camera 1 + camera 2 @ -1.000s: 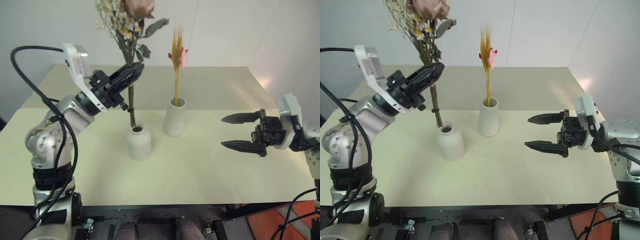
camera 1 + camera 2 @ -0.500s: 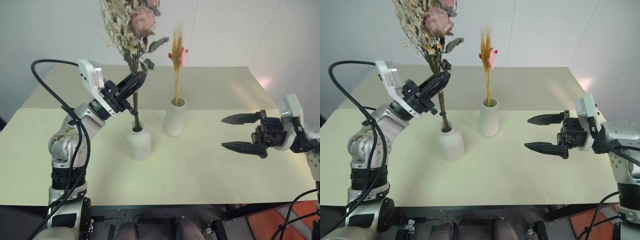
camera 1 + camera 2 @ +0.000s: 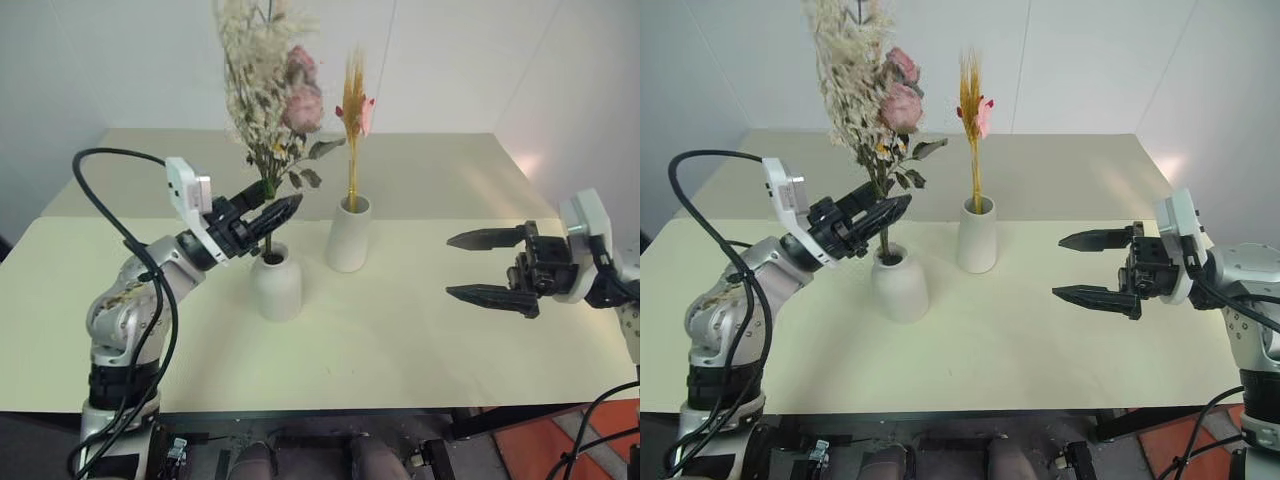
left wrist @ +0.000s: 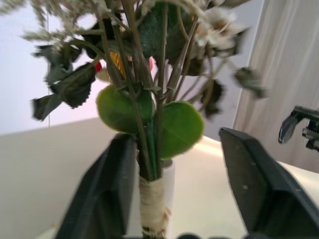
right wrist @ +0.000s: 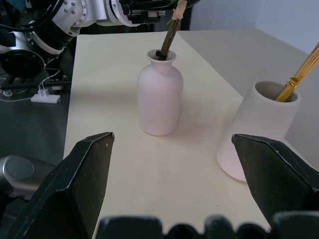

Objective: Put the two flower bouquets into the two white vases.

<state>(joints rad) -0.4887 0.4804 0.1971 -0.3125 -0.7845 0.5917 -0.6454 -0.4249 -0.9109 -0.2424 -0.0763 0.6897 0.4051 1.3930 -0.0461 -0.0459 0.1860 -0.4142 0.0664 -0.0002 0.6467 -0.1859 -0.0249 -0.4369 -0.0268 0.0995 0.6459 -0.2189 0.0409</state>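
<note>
Both bunches now stand in vases, so the task looks all but finished; what seems left is for the left arm to draw clear without tipping anything.

On the left of the desk (image 3: 420, 330), the bushy bouquet (image 3: 268, 95) has its stems down the narrow neck of the short round vase (image 3: 277, 283). The left gripper (image 3: 268, 216) reaches in from the left, pointing slightly upward; its jaws are parted around the stems just above the vase mouth, one finger close against the stems and the other apart.

Just to the right, the yellow stalk bunch (image 3: 353, 110) stands upright in the taller vase (image 3: 349, 233).

Well apart on the right, the right gripper (image 3: 487, 268) hovers above the desk pointing left toward the vases, jaws spread wide and empty.
</note>
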